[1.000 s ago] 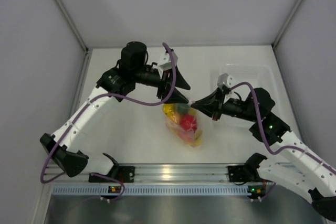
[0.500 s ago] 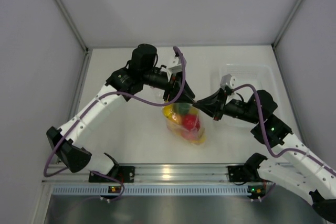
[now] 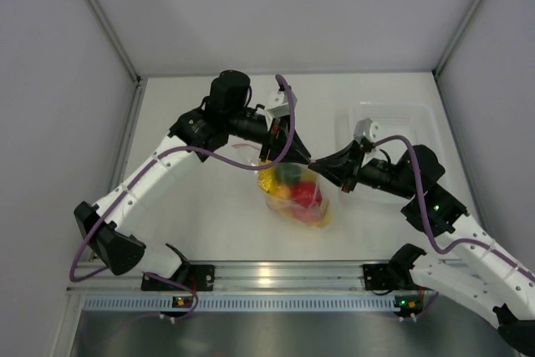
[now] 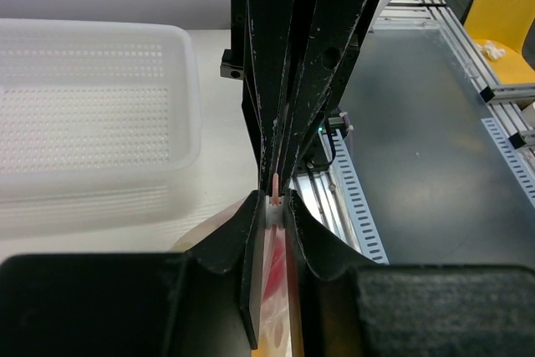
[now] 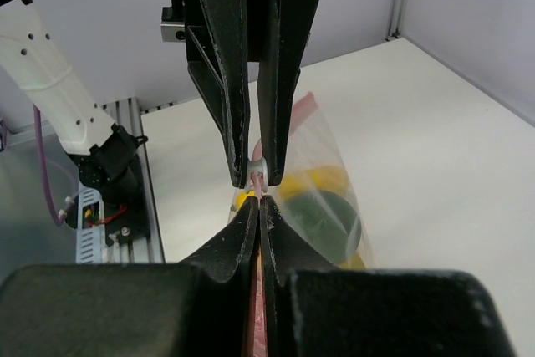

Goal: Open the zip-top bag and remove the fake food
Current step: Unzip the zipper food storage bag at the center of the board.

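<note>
My left claw [image 4: 274, 200]: pinching the zip-top bag [image 5: 322, 144] by its pink strip [image 4: 277, 181].
My right claw [image 5: 257, 200]: clamped on that strip, tip to tip opposite.
Bag: below both claws, fake food [image 3: 305, 194] inside.
Pull: apart, across the strip.

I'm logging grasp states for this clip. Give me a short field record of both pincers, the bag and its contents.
left pincer: shut on the zip-top bag's top edge
right pincer: shut on the same edge, facing the left
zip-top bag: pinched by both
fake food: inside the bag
tray: beyond the right arm, untouched
</note>
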Robot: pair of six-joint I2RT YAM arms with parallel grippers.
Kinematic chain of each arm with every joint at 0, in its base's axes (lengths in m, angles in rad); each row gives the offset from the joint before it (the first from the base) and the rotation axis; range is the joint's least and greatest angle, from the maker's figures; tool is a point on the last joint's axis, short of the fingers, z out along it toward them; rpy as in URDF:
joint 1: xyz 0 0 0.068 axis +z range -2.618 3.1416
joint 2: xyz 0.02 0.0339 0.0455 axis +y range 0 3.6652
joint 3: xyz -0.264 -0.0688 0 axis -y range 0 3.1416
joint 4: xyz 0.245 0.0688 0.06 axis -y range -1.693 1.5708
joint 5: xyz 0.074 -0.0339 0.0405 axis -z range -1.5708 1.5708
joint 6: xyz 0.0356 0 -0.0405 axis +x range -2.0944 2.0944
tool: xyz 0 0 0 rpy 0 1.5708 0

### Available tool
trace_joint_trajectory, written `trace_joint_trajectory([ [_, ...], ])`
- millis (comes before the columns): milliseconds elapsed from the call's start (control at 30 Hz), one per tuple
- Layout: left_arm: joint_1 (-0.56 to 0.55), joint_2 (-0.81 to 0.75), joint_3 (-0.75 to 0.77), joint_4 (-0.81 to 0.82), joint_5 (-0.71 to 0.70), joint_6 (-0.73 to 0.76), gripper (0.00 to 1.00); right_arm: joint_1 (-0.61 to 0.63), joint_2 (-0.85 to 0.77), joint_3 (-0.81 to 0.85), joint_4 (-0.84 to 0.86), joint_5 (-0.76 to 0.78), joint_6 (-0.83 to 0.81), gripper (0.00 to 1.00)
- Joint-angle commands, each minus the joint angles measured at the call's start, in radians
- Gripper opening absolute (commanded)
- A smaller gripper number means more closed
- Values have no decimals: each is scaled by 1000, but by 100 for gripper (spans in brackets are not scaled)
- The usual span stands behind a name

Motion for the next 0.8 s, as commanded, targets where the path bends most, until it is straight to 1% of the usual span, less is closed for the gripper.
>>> trace_joint_trajectory([
  [0,-3,-21,-10,34,48,9,19,14,-33,6,104,20,-7,0],
  [67,-3,-18,-8,34,48,8,18,14,-37,5,107,18,-4,0],
  [100,-3,-16,-7,34,48,8,14,14,-37,5,110,18,-3,0],
  [133,-3,-16,-7,36,45,8,11,15,-36,6,109,17,-3,0],
  [200,-3,-15,-4,36,45,8,0,14,-36,5,113,23,2,0],
  [433,-1,-38,-30,36,2,27,0,14,-65,-10,118,98,9,0],
  [533,5,-35,-33,24,5,44,0,14,-82,-17,110,109,5,0],
  [633,29,-18,-27,13,40,50,0,14,-102,-18,93,116,-3,0],
  [767,81,-13,-21,-19,43,78,0,14,-129,-23,80,129,-6,0],
])
